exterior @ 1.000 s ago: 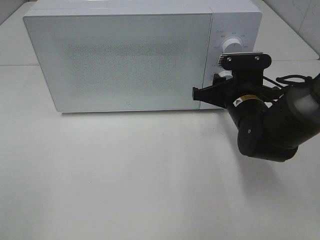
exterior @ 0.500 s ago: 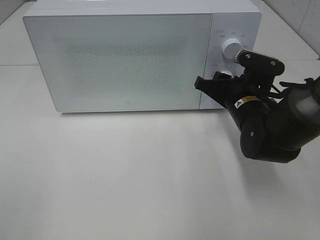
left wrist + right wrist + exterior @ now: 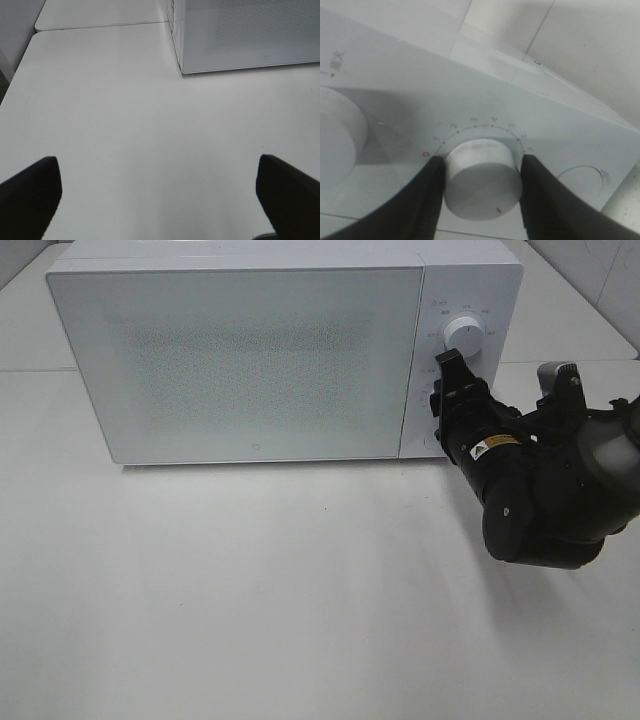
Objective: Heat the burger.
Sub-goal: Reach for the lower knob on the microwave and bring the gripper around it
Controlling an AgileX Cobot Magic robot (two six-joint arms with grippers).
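Nearest us, bare white table (image 3: 250,620), nothing on it in the foreground. The left gripper (image 3: 160,195) hangs high over that surface, off to the side of the microwave (image 3: 250,35), jaws spread as wide as they go and holding nothing; we read it as parked out of the way so the other arm has room. Further in, the right arm reaches to the control panel at the oven's right end. The right gripper (image 3: 481,172) is clamped on the lower dial (image 3: 482,187), one finger (image 3: 432,200) pressed to each flank of the knob: a grip squared across the round so a wrist roll can turn it. A small red mark on the dial's face sits well away from the red zero of the printed scale (image 3: 470,125), so we judge the timer is being set, not merely touched. The upper dial (image 3: 463,333) stands free above the gripper. Beyond, the door (image 3: 240,360) is shut flush. The burger is nowhere in view on table or in either gripper; we take it to be inside the oven, though the frosted glass shows us nothing to confirm that. Loading looks done, with dial setting the step in hand
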